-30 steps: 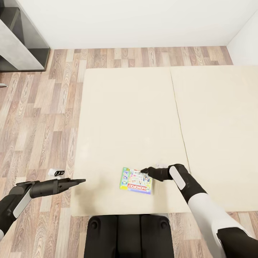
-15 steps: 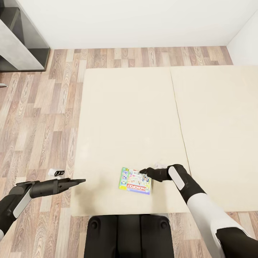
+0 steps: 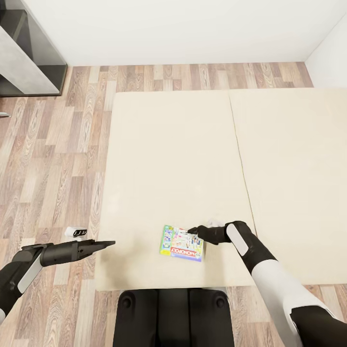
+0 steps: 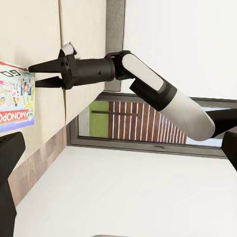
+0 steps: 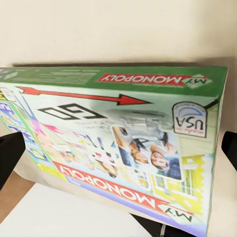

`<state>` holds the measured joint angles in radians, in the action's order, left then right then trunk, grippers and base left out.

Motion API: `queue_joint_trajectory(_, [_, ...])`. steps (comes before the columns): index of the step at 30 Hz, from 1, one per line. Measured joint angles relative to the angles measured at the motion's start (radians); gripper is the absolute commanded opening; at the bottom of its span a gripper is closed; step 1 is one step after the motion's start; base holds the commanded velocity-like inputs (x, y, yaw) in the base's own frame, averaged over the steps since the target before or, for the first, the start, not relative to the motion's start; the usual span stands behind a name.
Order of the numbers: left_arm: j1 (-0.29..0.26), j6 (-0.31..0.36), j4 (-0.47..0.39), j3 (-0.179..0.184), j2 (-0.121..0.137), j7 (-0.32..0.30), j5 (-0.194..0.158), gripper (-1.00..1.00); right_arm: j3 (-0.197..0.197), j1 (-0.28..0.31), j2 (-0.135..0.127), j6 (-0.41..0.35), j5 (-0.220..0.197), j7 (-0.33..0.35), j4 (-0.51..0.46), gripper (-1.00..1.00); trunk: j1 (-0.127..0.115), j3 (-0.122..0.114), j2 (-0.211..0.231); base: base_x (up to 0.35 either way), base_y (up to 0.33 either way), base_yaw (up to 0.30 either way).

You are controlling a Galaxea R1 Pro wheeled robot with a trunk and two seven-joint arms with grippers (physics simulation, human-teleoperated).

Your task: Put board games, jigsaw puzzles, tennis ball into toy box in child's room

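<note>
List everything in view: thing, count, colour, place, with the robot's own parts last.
board game: one, green-edged box with red My Monopoly lettering, flat near the front edge of the bed.
bed: one, beige mattress in two sections, centre and right of the head view.
floor: wood planks, left of and beyond the bed.
cabinet unit: one, dark grey, far left by the wall.
small white object: one, on the floor beside the bed; too small to identify.
left end effector: black, open, hovering at the bed's left edge.
right end effector: black, open, fingertips over the board game's right end.
robot base: black, bottom centre.
</note>
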<state>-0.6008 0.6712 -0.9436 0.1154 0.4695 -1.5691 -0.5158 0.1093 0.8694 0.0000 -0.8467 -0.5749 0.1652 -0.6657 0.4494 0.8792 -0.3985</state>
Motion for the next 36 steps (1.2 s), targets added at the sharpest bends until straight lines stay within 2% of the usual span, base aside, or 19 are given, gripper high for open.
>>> queue_joint_trajectory(36, [0.000, 0.000, 0.000, 0.000, 0.001, 0.000, 0.000, 1.00, -0.001, 0.000, -0.002, 0.001, -0.001, 0.001, 0.001, 1.00, 0.000, 0.000, 0.000, 0.000, 0.000, 0.000])
